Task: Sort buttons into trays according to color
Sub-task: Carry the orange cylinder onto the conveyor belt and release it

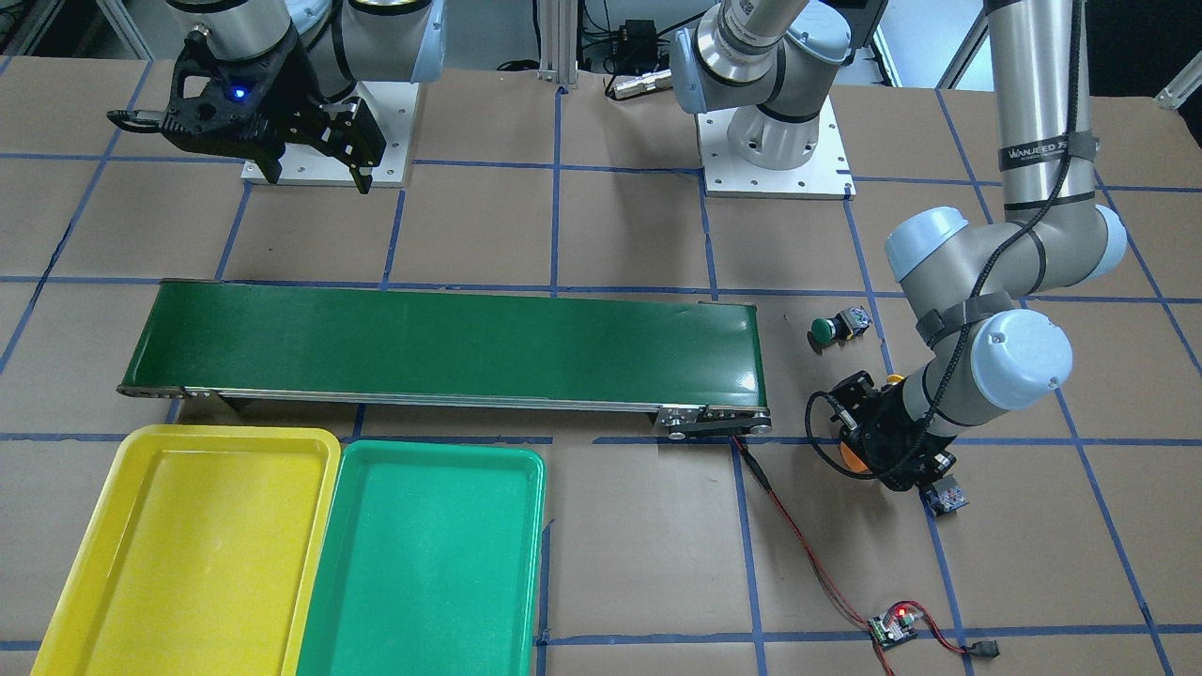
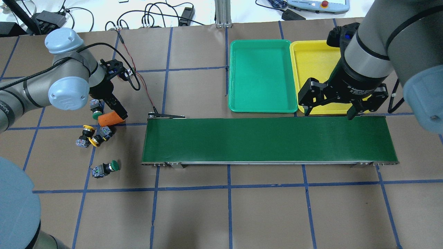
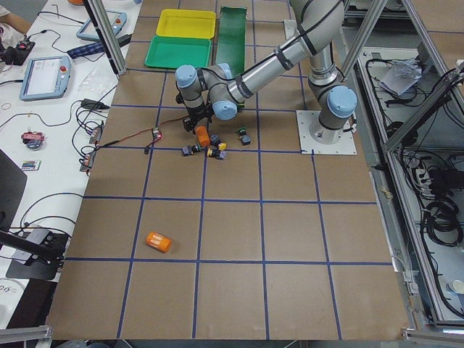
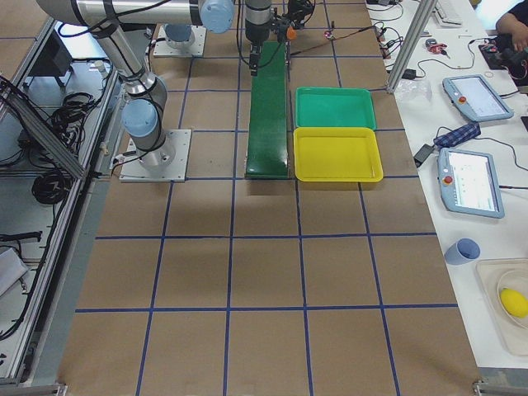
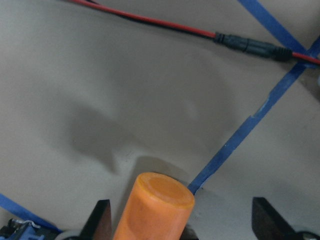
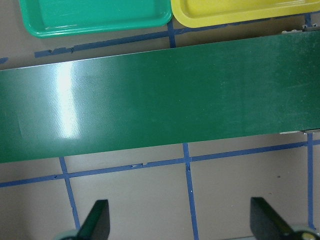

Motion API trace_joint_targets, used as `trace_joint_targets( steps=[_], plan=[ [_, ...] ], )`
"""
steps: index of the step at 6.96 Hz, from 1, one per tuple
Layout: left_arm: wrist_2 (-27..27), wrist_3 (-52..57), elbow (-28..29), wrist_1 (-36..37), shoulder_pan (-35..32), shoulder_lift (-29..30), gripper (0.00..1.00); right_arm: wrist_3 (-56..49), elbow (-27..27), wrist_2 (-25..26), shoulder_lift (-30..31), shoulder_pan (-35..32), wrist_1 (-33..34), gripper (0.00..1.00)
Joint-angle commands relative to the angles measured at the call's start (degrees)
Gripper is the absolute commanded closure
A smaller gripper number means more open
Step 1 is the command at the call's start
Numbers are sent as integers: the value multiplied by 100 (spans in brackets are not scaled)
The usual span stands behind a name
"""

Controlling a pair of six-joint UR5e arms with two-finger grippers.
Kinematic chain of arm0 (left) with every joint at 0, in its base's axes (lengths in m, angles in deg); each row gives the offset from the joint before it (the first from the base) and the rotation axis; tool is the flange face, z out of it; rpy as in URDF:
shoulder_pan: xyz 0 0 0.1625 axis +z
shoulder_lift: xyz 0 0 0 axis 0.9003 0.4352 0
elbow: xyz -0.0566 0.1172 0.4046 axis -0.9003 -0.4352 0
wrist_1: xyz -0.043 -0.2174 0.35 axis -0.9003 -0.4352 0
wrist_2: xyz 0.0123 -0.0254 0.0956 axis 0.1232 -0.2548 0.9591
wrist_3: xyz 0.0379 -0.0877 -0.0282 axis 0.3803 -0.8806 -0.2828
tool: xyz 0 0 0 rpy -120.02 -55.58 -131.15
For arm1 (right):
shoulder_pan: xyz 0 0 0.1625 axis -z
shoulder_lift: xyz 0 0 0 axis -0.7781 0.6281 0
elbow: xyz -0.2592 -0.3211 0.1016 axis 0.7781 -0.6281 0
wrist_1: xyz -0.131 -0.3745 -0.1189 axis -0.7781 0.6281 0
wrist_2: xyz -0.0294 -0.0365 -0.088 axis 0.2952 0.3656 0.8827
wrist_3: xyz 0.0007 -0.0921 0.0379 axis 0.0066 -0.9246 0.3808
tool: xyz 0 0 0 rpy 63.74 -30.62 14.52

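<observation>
**Buttons [image 2: 100, 137] all unsorted: left gripper astride an orange cylinder**

Left gripper [image 5: 185, 223]: fingers [image 5: 101, 222] spread wide, at the bottom of the wrist view. An orange cylinder [image 5: 156, 207] pokes up between them, close to the finger at lower left, with a clear gap to the other. Nothing is clamped. In the overhead view the same cylinder lies at the left of the frame, just off the belt's end.

Just up and left of the cylinder: first green-capped button [image 2: 96, 110], half hidden under the wrist. Below the cylinder: two yellow-capped buttons [image 2: 86, 135], close together. Lower again and apart from the rest: second green-capped button [image 2: 105, 168].

All four lie on their sides on the brown table. Black bodies, grey-blue contact blocks, mushroom caps. They are small and likely to roll on the cap rim.

Right gripper [image 2: 328, 113]: jaws wide, holding nothing, hovering over the conveyor belt [image 2: 270, 140] at the right of the frame, beside the yellow tray [image 2: 311, 58]. The green tray [image 2: 259, 76] sits against it. Neither tray holds a button.

Judgement: first pick not yet made, task at its start. The cylinder is the next item to pick. The next move calls for closing the left gripper on it and carrying it to the belt. The jaws first need centring across the orange body before closing.
</observation>
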Motion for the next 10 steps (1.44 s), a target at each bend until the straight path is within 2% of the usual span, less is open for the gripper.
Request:
trace_joint_targets(
  steps=[1,2,5,7,8,10],
  plan=[
    [15,24,-64,-8,190,72,68,0,14,1,-6,3,0,0],
    [15,23,-73,-8,181,28,100,9,14,-8,-6,3,0,0],
    [-11,59,120,-139,-81,-463,100,0,67,1,-6,3,0,0],
    [7,67,173,-333,-1228,-867,100,0,67,1,-6,3,0,0],
    [7,172,69,-342,-1686,-1043,100,0,75,10,-6,3,0,0],
    [42,295,-614,-256,-2269,-1421,100,0,102,1,-6,3,0,0]
  ],
)
